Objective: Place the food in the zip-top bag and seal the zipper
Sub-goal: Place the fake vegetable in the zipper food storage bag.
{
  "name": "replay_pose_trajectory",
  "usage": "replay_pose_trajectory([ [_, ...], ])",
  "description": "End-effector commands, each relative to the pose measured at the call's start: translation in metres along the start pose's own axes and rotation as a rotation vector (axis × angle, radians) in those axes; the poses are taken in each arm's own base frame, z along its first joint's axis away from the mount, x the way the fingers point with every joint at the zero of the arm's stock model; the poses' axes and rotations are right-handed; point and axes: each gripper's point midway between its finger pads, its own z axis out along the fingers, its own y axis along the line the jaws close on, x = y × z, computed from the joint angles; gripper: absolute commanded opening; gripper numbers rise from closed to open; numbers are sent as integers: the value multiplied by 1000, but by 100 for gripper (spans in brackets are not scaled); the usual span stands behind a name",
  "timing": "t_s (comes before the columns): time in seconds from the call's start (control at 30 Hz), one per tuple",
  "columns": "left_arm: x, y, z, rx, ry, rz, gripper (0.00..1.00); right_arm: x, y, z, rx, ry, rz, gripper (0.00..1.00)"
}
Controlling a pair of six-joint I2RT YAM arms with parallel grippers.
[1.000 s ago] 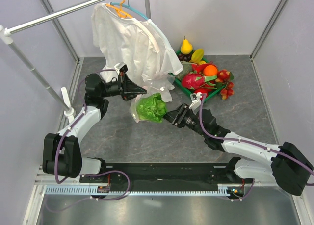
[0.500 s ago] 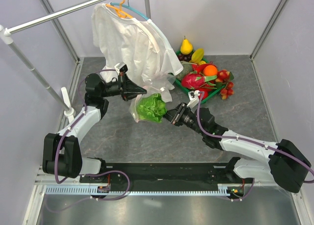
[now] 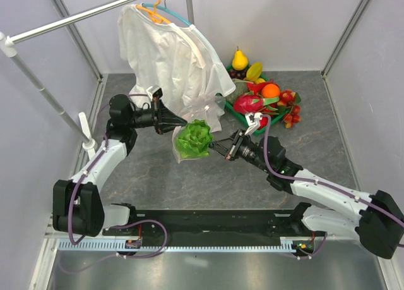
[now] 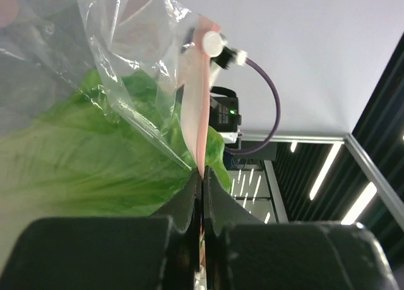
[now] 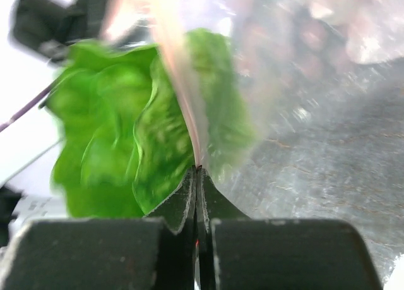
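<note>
The clear zip-top bag (image 3: pixel 189 143) hangs in mid-air between my two arms with a leafy green lettuce (image 3: pixel 193 138) inside it. My left gripper (image 3: pixel 177 121) is shut on the bag's pink zipper (image 4: pixel 197 122) strip from the left. My right gripper (image 3: pixel 213 146) is shut on the same pink strip (image 5: pixel 183 81) from the right. In the left wrist view the lettuce (image 4: pixel 82 157) fills the left side behind crinkled plastic. In the right wrist view the lettuce (image 5: pixel 126 132) lies blurred beyond the closed fingers. More food (image 3: pixel 262 100) lies piled at the back right.
A white shirt (image 3: pixel 167 56) hangs on a hanger from the metal rail (image 3: pixel 76 17), right behind the bag. A green tray (image 3: pixel 232 108) holds the fruit pile with a pear (image 3: pixel 239 59), orange (image 3: pixel 271 90) and dragon fruit (image 3: pixel 247 103). Grey walls enclose the floor.
My right gripper has closed onto the bag's pink strip. The bag and lettuce have stayed in about the same place, and the left gripper shifted a little.
</note>
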Motion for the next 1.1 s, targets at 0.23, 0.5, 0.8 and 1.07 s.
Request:
replay_pose_trajectory([
  [0.23, 0, -32, -33, -417, -163, 687, 2, -17, 83, -56, -208, 79, -219, 0],
  [0.5, 68, -23, -37, -447, 41, 729, 2, -27, 113, -58, -265, 121, -287, 0],
  [0.8, 81, -43, -21, -119, 85, 294, 2, 21, 35, -66, -138, 227, -346, 45],
  [1.07, 42, -4, -15, -41, 19, 98, 2, 36, 25, -74, -141, 279, -316, 71],
])
